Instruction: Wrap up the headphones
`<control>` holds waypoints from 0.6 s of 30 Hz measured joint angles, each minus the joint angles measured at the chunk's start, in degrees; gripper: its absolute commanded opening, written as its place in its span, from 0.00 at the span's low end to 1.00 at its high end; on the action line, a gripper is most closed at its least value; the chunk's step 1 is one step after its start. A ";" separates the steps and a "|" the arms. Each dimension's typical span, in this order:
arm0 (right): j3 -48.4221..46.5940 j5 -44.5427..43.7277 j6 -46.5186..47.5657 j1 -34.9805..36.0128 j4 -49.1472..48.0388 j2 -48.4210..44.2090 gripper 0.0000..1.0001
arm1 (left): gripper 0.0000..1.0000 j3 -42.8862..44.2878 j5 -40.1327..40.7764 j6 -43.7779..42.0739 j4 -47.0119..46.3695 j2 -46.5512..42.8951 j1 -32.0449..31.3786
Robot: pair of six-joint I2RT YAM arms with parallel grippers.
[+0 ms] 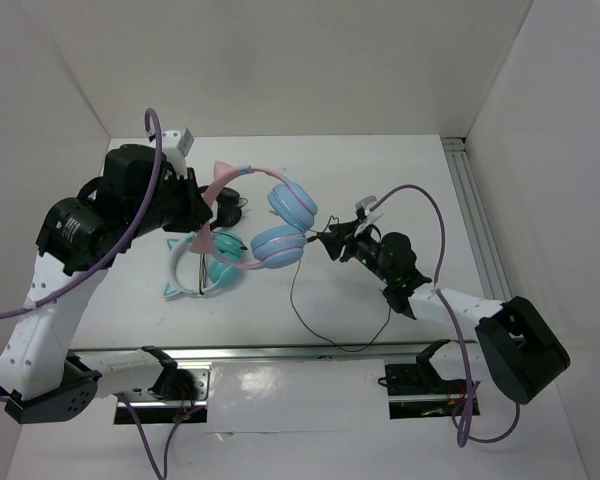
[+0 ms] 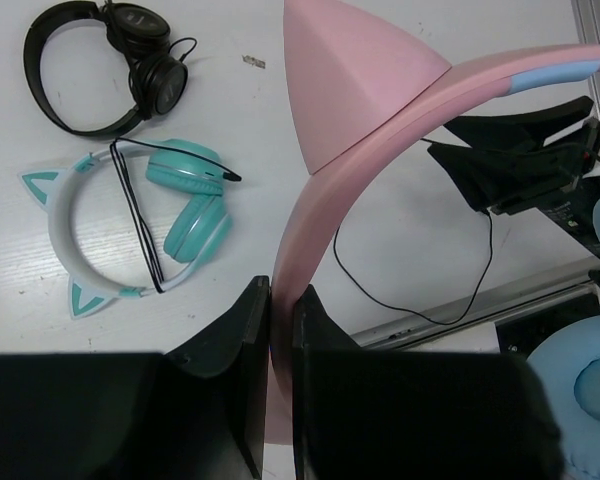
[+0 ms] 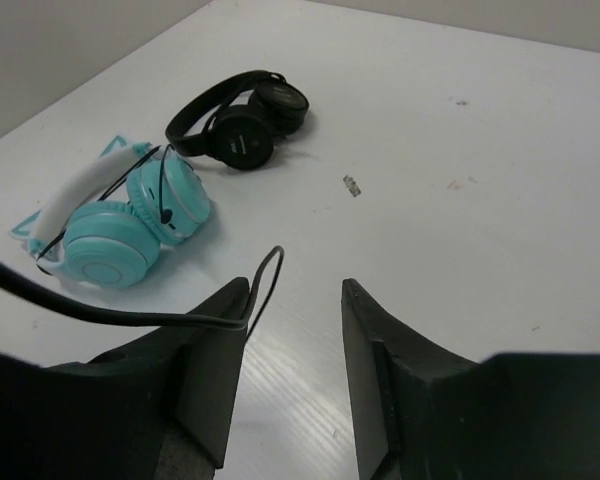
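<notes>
The left gripper (image 2: 280,295) is shut tight on the headphones (image 1: 292,203). Its two black fingers pinch the pink headband (image 2: 380,110) just below one of the pointy cat ears. From above, this gripper sits at the far left of the table (image 1: 400,170). The headband reaches from it toward the right. The two light blue ear cups (image 1: 278,246) are at the right end of the band, near the middle of the table, one farther back and one closer. I cannot tell if the cups touch the table. A thin black cable (image 1: 292,300) comes off the closer cup. It goes right to the right gripper (image 1: 325,240), which is just beside that cup. From there the cable drops in a big loose loop toward the near edge of the table. In the right wrist view the right gripper's jaws stand partly apart, with a clear gap between them. The cable lies across the tip of one finger (image 3: 215,330) and curls up in the gap. It is not squeezed by the jaws. A teal pair (image 1: 215,265) with a whitish cat-ear band lies flat on the table, near the left gripper and on the near side of the pink band. Its own black cord is wound around it. A small black pair (image 2: 165,85) lies flat too, a bit farther back than the teal pair.
</notes>
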State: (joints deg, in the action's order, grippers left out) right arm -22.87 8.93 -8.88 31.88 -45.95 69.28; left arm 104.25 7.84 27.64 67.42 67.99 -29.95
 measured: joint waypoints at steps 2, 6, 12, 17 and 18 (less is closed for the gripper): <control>-0.61 1.20 -0.42 -0.44 -1.75 1.97 0.48 | 0.00 0.02 -0.33 0.02 0.00 0.00 0.00; -1.31 3.93 -1.79 -0.94 -4.92 5.11 0.53 | 0.00 0.02 -0.68 0.04 0.00 0.00 0.00; -2.19 6.62 -4.83 -1.03 -10.62 9.44 0.53 | 0.00 0.00 -0.94 1.09 -0.11 0.02 0.00; -2.23 8.00 -6.84 -1.03 -14.75 11.50 0.53 | 0.00 -0.79 -1.31 1.18 -0.76 0.15 0.00; -2.25 8.13 -7.32 -1.03 -15.54 11.87 0.53 | 0.00 -1.20 -1.33 1.18 -1.11 0.15 0.00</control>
State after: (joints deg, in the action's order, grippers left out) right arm -25.12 17.06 -16.21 30.85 -61.49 81.14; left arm 103.04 6.50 28.82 66.30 68.14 -29.95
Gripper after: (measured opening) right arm 0.528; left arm 0.201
